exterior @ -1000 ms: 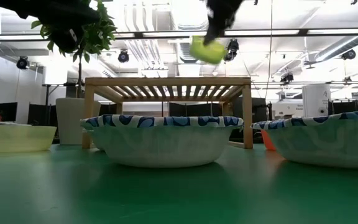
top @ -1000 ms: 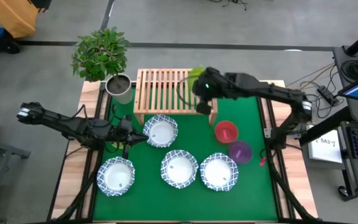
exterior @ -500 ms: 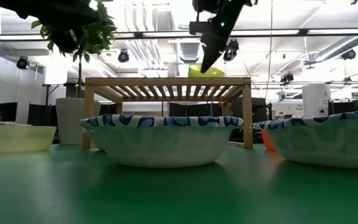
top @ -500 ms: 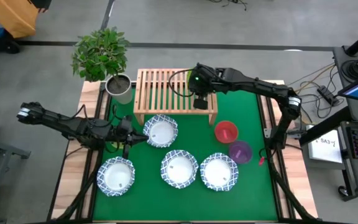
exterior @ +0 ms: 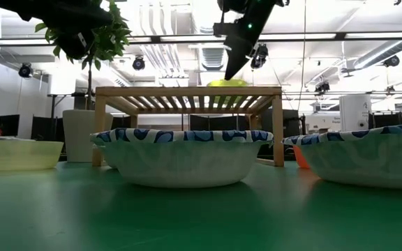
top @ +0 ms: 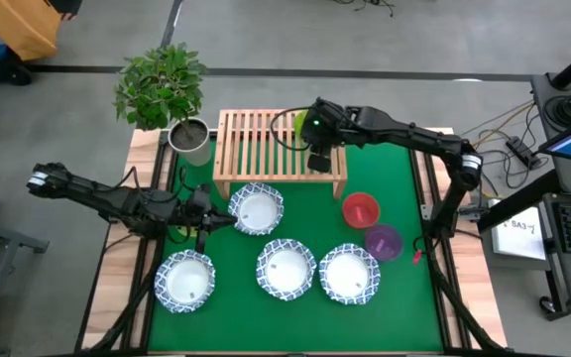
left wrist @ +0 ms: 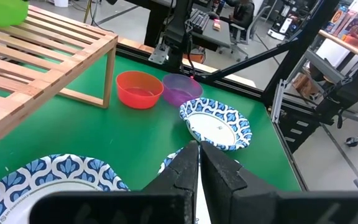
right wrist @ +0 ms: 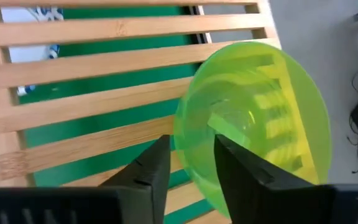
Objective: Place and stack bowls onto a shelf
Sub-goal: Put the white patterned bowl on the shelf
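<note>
Placing step in hand: small translucent yellow-green plastic bowl [right wrist: 253,118] set down on the slatted top of the low light-wood shelf [top: 256,149], toward its right end, mouth up, slats showing through its wall in the right wrist view. Right gripper [top: 317,127] over that spot, its two dark fingers [right wrist: 149,171] straddling the bowl's rim, one inside and one outside; pinching or just let go, hard to say from these views. In the low view only a thin green sliver [exterior: 227,83] above the shelf's top edge, so probably resting on the bars rather than hanging above them (a judgement, not a certainty).

Next move, likely: spread the fingers fully, lift straight up clear of the rim without tipping the light bowl, then travel to the small red plastic bowl [top: 361,209] or the small purple plastic bowl [top: 383,240], both on the green mat just right of the shelf's front leg.

No long axis to speak of in a round bowl; opening upward, base on the slats, perhaps tilted slightly.

Left gripper [top: 202,219] high over the mat at the left, fingers pressed nearly together on nothing, beside one of four wide white bowls with blue-patterned scalloped rims [top: 257,209]; waiting.
</note>
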`<state>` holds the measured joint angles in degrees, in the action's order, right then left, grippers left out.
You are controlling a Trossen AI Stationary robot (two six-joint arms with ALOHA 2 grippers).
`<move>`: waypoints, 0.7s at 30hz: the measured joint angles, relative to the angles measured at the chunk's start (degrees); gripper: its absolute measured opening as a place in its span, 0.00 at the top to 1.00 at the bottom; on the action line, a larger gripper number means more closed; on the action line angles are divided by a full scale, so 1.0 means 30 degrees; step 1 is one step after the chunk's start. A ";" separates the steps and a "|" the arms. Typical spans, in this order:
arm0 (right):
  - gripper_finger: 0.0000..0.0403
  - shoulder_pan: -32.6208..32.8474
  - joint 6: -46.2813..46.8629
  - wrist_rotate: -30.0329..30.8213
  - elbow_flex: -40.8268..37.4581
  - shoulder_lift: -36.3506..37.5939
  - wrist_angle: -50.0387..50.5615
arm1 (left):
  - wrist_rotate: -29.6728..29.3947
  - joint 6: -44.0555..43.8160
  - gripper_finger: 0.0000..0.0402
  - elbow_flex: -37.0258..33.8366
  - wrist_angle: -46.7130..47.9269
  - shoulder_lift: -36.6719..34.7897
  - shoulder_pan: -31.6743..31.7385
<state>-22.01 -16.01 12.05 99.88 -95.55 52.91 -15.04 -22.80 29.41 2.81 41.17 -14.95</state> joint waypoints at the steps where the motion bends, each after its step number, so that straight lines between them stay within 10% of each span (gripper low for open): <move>1: 0.69 0.0042 0.0382 -0.0012 0.0000 0.0232 0.0143 | 0.0005 -0.0072 1.00 0.0000 0.0000 0.0000 -0.0001; 10: 0.69 0.2245 0.3273 -0.1493 -0.1435 0.3371 0.0513 | 0.0282 -0.0855 1.00 -0.0007 0.0000 0.0000 -0.0031; 21: 0.74 0.9084 0.3920 -0.0827 -1.1747 0.8550 -1.1886 | 0.0275 -0.2378 1.00 -0.0029 -0.0098 0.0007 -0.0987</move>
<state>5.24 -4.25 9.57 64.63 -69.90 17.25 -14.22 -29.93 29.32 2.52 41.19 -17.91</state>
